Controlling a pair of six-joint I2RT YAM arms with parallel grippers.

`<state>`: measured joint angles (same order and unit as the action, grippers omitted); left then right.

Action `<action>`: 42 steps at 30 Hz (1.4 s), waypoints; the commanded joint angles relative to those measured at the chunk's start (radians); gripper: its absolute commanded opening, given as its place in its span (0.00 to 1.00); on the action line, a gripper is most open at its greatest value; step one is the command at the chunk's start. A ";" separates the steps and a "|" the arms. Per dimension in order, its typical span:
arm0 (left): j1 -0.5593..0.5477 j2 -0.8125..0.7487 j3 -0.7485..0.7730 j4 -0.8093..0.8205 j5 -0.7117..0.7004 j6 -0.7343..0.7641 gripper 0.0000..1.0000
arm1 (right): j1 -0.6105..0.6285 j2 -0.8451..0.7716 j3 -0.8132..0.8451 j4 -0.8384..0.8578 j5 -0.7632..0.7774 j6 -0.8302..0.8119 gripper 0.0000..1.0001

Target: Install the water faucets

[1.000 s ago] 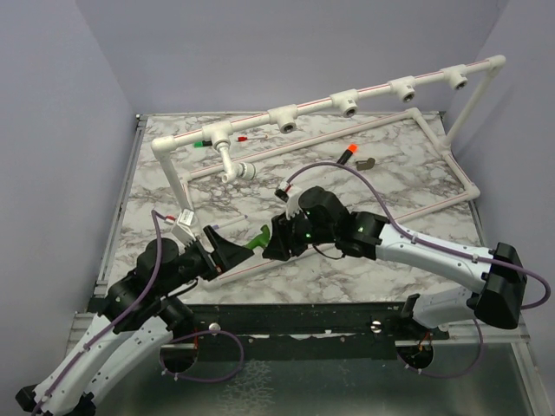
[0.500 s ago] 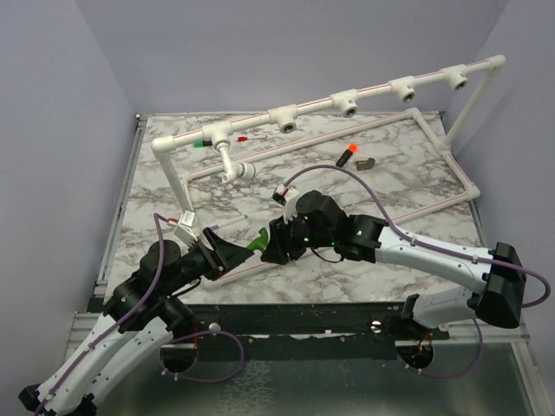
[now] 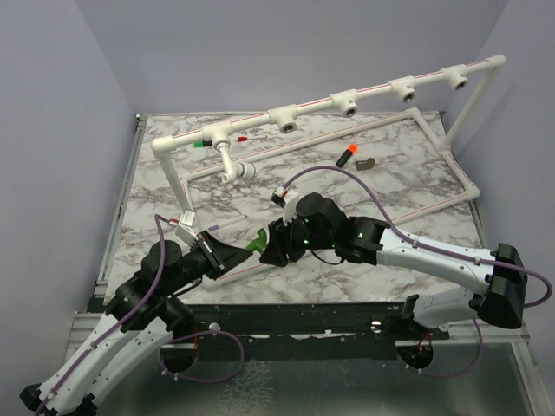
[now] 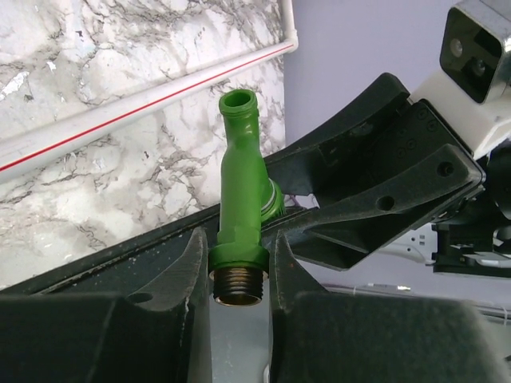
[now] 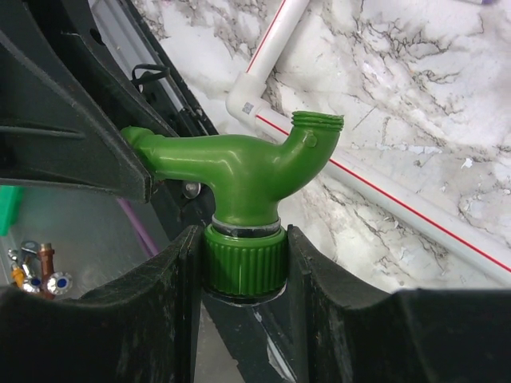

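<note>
Together on one faucet (image 4: 242, 183); left end effector (image 4: 236, 267), right end effector (image 5: 243, 267).

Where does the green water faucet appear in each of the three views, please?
Top external: green water faucet left of centre, near the front of the marble table.
Left wrist: centre, its threaded end clamped in the left tool, spout pointing up.
Right wrist: centre, its knob clamped in the right tool.
Shared landmark: the white red-striped pipe lying on the marble close to the faucet.
</note>
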<state>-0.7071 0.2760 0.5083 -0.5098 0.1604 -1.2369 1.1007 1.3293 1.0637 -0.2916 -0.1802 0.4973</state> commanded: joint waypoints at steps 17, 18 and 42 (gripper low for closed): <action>-0.003 -0.036 0.014 0.011 -0.032 -0.054 0.00 | 0.013 -0.164 -0.031 0.029 0.029 -0.117 0.76; -0.003 -0.037 0.016 0.012 -0.036 -0.056 0.00 | 0.013 -0.179 -0.027 0.018 0.026 -0.139 0.80; -0.002 -0.006 -0.029 0.226 0.112 -0.240 0.00 | 0.013 -0.543 -0.342 0.212 -0.061 -1.169 0.87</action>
<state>-0.7090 0.2745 0.5072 -0.3592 0.1890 -1.3766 1.1069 0.8062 0.7837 -0.1829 -0.2665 -0.4000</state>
